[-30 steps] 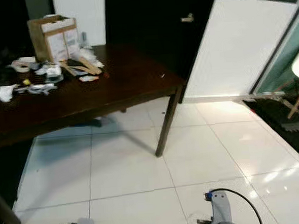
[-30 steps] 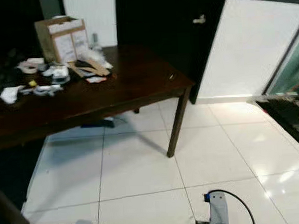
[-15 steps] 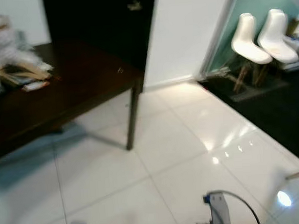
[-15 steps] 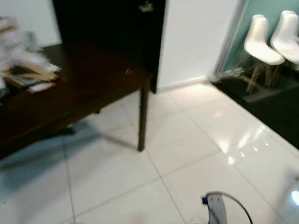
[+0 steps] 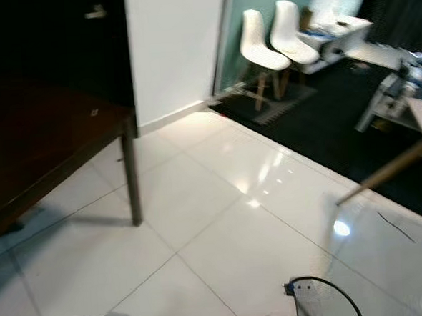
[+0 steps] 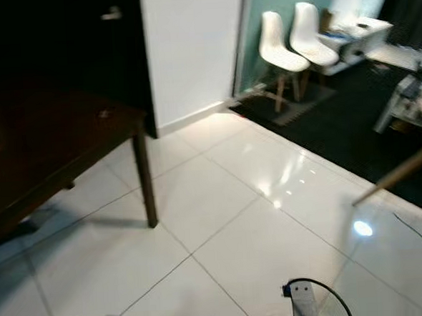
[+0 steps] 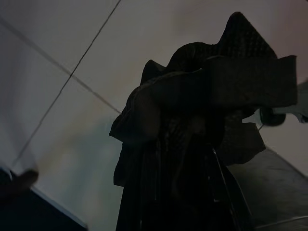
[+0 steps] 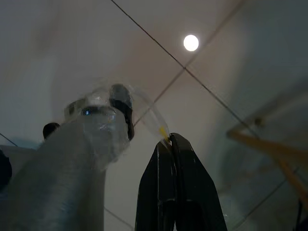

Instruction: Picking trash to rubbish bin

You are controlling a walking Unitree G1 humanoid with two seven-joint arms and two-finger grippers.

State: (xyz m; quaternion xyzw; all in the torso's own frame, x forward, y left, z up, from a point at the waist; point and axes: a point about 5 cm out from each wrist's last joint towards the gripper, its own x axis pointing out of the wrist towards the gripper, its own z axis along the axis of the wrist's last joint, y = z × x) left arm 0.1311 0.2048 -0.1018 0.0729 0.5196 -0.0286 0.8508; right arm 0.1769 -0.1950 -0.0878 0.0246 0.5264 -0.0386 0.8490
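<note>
Two grippers carry trash above the white floor (image 5: 224,250): our left gripper (image 7: 192,159) is clamped on a crumpled dark wad (image 7: 211,91), our right gripper (image 8: 175,159) pinches clear plastic wrap (image 8: 103,120). A dark table (image 5: 45,146) stands left.

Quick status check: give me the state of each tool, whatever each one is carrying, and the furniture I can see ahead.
Left tool: shut on dark crumpled trash.
Dark crumpled trash: bunched, held above the floor.
Right tool: shut on clear plastic wrapper.
Clear plastic wrapper: crumpled, held by one edge.
Dark table: standing on the robot's left.
Two white chairs: upright, side by side.
</note>
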